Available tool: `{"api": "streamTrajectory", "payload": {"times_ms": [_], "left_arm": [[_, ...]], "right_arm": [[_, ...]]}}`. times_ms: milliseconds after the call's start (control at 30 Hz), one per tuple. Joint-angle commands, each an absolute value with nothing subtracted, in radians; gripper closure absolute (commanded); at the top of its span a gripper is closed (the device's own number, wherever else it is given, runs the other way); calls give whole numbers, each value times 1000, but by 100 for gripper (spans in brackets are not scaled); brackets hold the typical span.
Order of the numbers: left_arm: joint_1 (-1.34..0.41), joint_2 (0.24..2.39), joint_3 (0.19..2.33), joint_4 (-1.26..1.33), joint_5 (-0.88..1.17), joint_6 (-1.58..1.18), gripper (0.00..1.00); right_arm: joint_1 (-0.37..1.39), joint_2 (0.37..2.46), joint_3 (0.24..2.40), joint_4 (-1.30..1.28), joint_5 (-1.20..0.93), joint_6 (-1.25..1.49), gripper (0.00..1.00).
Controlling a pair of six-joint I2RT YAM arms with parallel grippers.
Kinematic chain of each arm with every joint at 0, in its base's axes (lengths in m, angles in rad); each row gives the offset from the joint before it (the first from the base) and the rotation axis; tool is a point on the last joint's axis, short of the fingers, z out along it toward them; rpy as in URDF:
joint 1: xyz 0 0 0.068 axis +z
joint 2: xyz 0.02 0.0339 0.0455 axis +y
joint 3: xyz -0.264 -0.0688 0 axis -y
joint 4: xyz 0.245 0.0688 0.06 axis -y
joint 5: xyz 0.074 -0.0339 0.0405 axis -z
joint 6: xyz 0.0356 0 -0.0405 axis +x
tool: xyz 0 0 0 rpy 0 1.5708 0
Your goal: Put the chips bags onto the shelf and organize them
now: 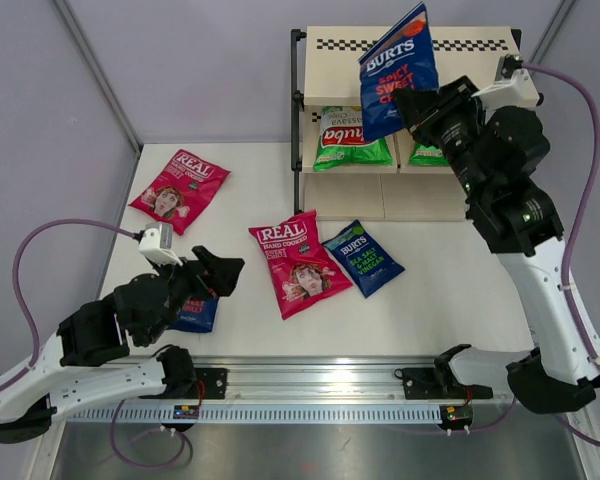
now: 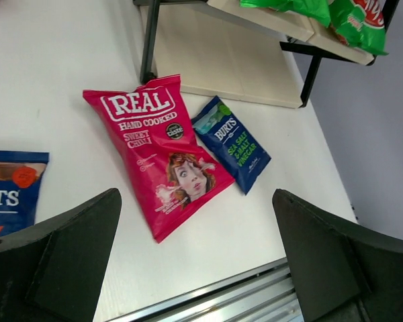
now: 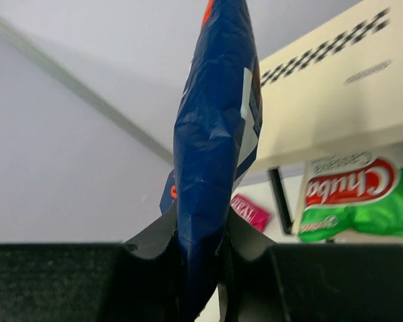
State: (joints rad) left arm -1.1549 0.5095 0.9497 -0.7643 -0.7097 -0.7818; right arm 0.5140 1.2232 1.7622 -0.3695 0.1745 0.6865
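My right gripper (image 1: 412,105) (image 3: 201,268) is shut on the lower edge of a dark blue BURTS bag (image 1: 398,70) (image 3: 215,154) and holds it upright in front of the shelf's top board (image 1: 345,75). Two green Chuba bags (image 1: 348,138) (image 1: 427,155) lie on the middle tier. My left gripper (image 1: 218,278) (image 2: 195,258) hangs open and empty over the table's near left. A second BURTS bag (image 1: 196,312) (image 2: 10,191) lies just beside it. Ahead of it lie a pink REAL bag (image 1: 300,263) (image 2: 158,151) and a third BURTS bag (image 1: 363,257) (image 2: 232,143).
Another REAL bag (image 1: 180,190) lies at the far left of the table. The shelf's black posts (image 1: 298,110) stand at its left and right sides, and its bottom board (image 1: 380,195) rests on the table. A metal rail (image 1: 320,385) runs along the near edge.
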Motion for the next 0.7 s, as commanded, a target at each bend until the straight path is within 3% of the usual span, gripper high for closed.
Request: {"api": "streamTrajectory", "payload": {"times_ms": [0,433,667], "left_arm": [[-1160,499,1000,-837,-692,-718,1],[-1158,428,1009,-951,-660,-637,1],[-1160,382,956,-956,-710,-615,1]], "right_arm": [[378,1305,1911,-460,4,707,85],[-27,1646,2248,-544,-328,706,84],[-118,1828,2443,-617,-370,683,84]]}}
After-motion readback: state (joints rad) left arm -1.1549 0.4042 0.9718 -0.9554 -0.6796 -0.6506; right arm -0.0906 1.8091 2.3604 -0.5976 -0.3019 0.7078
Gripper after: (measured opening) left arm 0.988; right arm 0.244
